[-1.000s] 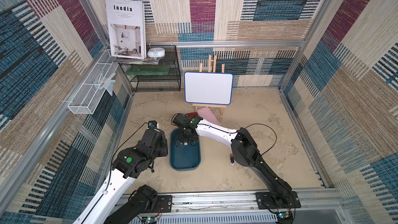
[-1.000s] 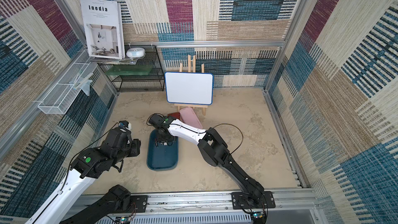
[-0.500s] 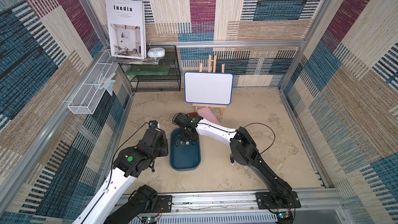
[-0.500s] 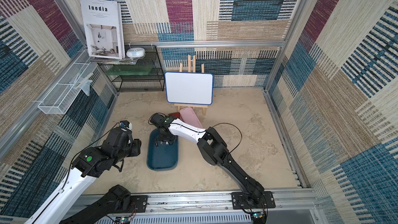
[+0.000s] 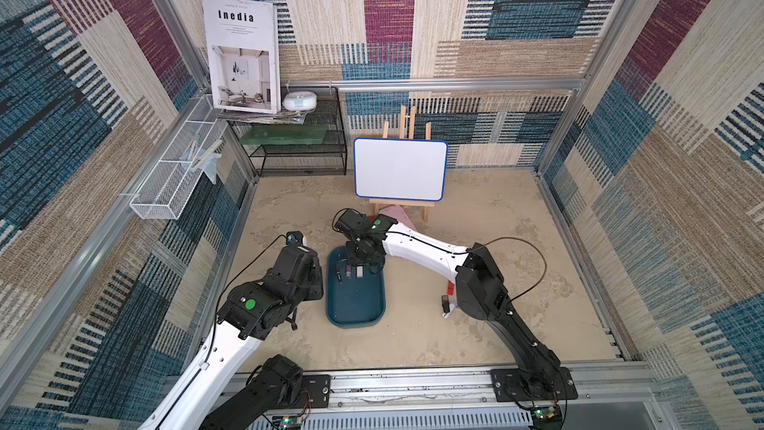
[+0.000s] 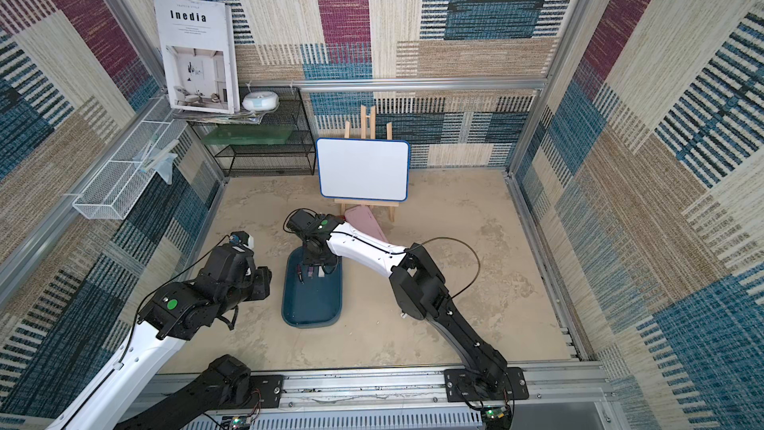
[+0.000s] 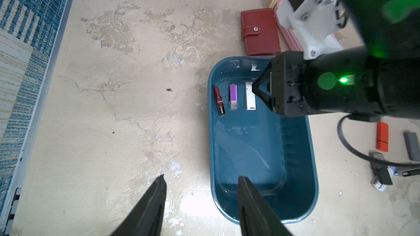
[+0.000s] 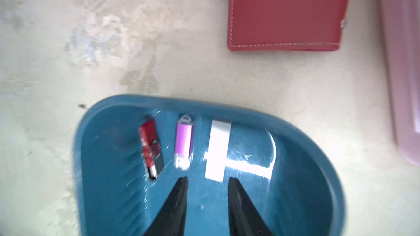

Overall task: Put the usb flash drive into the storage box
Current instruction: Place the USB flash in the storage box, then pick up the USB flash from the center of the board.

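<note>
The storage box [image 5: 355, 304], a teal-blue tray, lies on the table between the arms in both top views [image 6: 312, 304]. Three usb flash drives lie side by side at its far end: red-black [image 7: 219, 101], purple [image 7: 233, 96] and white [image 7: 250, 98]. My right gripper [image 8: 208, 179] hovers over that end, open and empty, its tips just short of the white drive [image 8: 218, 150] and the purple drive [image 8: 184, 141]. My left gripper [image 7: 202, 177] is open and empty at the near left corner of the box [image 7: 261, 144], one finger over the box, one over the table.
More drives lie on the table right of the box: an orange one [image 7: 382, 136], a grey one [image 7: 411, 145] and dark ones [image 7: 379, 166]. A red wallet [image 7: 260, 31] and a pink case [image 5: 399, 217] lie beyond the box, before the whiteboard easel [image 5: 400, 169]. A wire rack [image 5: 297, 146] stands back left.
The right gripper's jaws have come apart over the far end of the box, and the white drive lies free on the box floor. The left arm has not moved.
</note>
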You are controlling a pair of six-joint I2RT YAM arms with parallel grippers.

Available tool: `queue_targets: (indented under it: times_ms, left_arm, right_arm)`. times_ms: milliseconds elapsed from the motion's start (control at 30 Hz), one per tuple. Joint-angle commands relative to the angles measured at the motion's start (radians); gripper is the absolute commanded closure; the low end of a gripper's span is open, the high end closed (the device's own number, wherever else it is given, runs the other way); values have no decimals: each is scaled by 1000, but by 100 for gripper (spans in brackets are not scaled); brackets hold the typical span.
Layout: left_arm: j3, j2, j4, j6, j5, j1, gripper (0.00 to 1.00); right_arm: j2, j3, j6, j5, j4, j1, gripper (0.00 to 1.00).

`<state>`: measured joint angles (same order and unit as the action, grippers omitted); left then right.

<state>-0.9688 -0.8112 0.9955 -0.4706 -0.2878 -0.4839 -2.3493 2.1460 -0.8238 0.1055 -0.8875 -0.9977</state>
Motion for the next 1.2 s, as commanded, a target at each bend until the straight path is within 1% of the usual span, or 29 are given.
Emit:
queue_targets:
  times_ms: [0,133,233,267,367,433,467,567,633,700,800,867,900,967,1033,1100,1167]
  left_arm:
    - [-5,2,9,1,-2,2,45]
    - [-4,6,9,-1,-3,1,45]
    - [-2,7,8,6,8,1,45]
    - [-2,9,6,9,17,1,45]
    - [5,19,-12,25,62,1,45]
    - [10,28,-31,41,104,-1,45]
    - [13,33,-40,48,126,-1,45]
    - [18,41,-70,71,207,-8,45]
    - [18,38,-83,80,242,-20,45]
    - [20,31,-95,87,282,-41,45]
    - [25,-6,-123,86,340,-76,45]
    - [15,-59,-128,69,367,-120,47]
    - [4,-91,-129,51,356,-165,48]
    - [-2,-152,-161,-3,282,-281,48]
    - [-27,-253,-203,-43,236,-402,47]
    - [-76,-361,-223,-75,190,-471,47]
    - [-130,-484,-252,-91,173,-508,47]
  right_arm:
    - [61,-32,12,13,1,-8,64]
    - [176,-124,27,60,10,-13,64]
    - [298,-234,31,156,20,-13,63]
    - [338,-267,14,199,16,-13,63]
    - [487,-418,38,307,55,4,61]
    - [615,-565,66,386,115,30,59]
    - [673,-636,77,405,151,49,58]
    - [875,-891,135,401,295,158,56]
    - [1003,-1056,176,335,393,271,54]
    - [1095,-1181,206,297,457,379,53]
    - [1187,-1331,239,289,542,504,51]
    - [1214,-1412,247,270,601,567,50]
    - [1220,-1456,242,263,633,594,49]
    - [1219,-1517,227,250,684,630,48]
    - [1213,-1560,184,250,710,668,47]
    - [1217,-1598,165,222,755,693,46]
    - [1219,-1654,151,266,809,699,46]
